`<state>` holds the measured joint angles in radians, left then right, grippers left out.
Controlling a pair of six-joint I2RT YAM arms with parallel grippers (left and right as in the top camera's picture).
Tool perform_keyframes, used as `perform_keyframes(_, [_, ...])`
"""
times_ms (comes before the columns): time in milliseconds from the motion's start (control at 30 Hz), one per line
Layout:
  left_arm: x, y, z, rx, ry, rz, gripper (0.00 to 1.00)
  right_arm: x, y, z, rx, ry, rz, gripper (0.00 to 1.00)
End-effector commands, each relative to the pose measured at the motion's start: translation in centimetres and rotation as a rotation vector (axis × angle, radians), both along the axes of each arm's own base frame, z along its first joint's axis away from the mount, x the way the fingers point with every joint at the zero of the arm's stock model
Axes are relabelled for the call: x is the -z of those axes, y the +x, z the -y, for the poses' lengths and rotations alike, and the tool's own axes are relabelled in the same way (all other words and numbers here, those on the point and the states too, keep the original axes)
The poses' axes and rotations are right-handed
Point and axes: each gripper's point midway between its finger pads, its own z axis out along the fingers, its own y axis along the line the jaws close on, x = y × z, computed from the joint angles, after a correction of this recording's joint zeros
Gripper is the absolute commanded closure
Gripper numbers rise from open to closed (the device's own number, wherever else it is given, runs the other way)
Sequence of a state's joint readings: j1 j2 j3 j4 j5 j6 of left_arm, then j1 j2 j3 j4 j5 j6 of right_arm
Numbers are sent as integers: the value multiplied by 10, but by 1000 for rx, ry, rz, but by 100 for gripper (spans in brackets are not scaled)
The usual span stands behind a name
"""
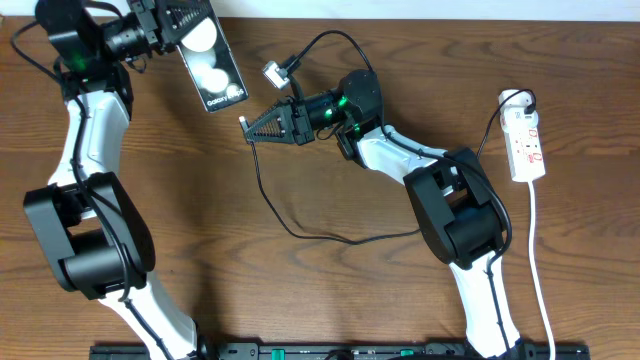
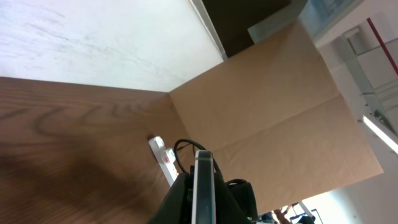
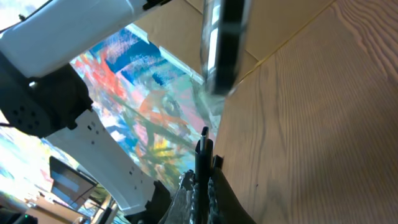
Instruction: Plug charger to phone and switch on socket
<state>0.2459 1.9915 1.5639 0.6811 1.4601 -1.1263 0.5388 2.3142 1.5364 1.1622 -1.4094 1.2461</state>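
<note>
My left gripper (image 1: 178,30) is shut on the phone (image 1: 208,58), a black slab with two white circles, held tilted above the table's far left; its edge shows in the left wrist view (image 2: 203,186). My right gripper (image 1: 262,124) is shut on the charger's plug tip (image 1: 244,122), pointing left, a short gap below and right of the phone. In the right wrist view the plug (image 3: 203,152) points up at the blurred phone (image 3: 222,43). The thin black cable (image 1: 300,232) loops over the table to the white socket (image 1: 526,143) at the right.
The socket's white cord (image 1: 538,270) runs down the right side to the front edge. The socket also shows in the left wrist view (image 2: 163,157), below a brown cardboard wall (image 2: 273,106). The arm bases stand at the front.
</note>
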Motion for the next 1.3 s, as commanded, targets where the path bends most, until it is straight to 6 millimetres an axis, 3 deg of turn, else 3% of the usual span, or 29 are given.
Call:
perform_keyframes(0, [-16, -5, 9, 11, 4, 31, 92, -8, 3, -1, 22, 9, -22, 99])
perform_keyframes(167, [-15, -5, 10, 16, 5, 30, 92, -16, 1, 1, 25, 37, 2, 99])
perform_keyframes(1267, [-15, -8, 22, 48, -3, 7, 92, -19, 12, 4, 68, 50, -8, 99])
